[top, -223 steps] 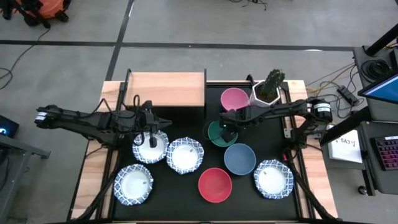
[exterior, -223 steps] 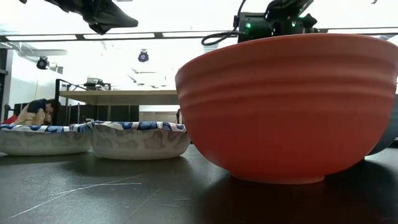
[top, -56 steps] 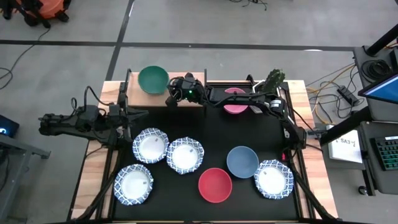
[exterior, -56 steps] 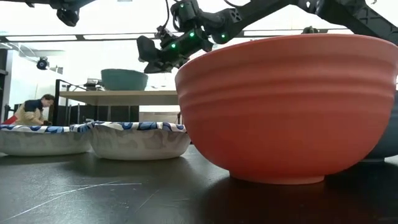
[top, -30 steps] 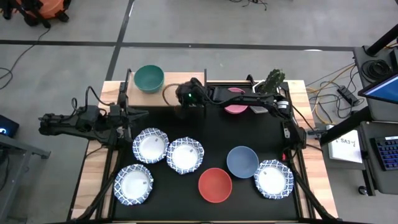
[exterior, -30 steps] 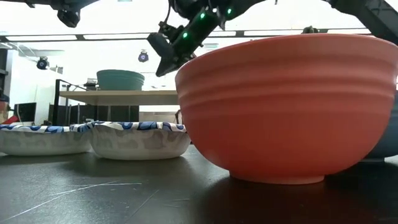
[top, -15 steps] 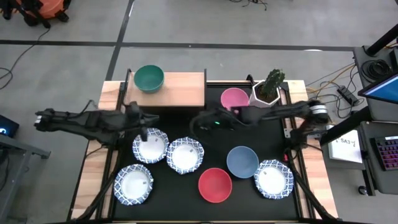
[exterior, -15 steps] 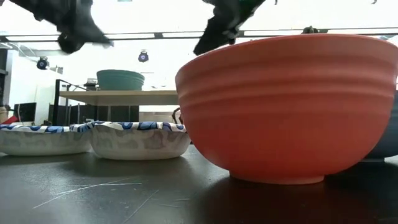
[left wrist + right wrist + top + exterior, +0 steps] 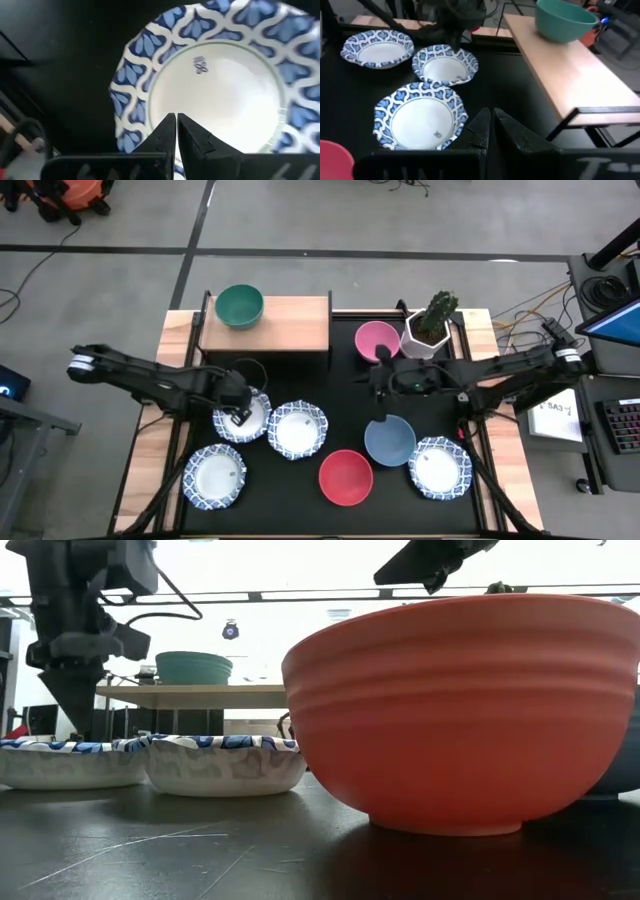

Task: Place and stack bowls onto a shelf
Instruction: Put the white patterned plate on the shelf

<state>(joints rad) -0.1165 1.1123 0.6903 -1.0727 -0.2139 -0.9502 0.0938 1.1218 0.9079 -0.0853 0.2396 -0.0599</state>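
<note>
A green bowl stands on the left end of the wooden shelf. Four white bowls with blue rims, a red bowl, a blue bowl and a pink bowl rest on the black table. My left gripper is shut and points down into the far-left white bowl, its tips over the white inside near the rim. My right gripper is shut and holds nothing, in the air between the pink and blue bowls. My left gripper's shut fingertips reach down to the rim level of the white bowl, over its inside. Whether they touch the bowl I cannot tell.
A white pot with a cactus stands at the far right, beside the pink bowl. The shelf's right part is bare wood. The red bowl fills the low view close to the table's near edge.
My right gripper has drawn back from the shelf toward the table's right and near side, leaving the green bowl standing on the shelf's left end. My left gripper has shifted from just beyond the far rim to over the far-left white bowl, tipped to point down and come lower.
</note>
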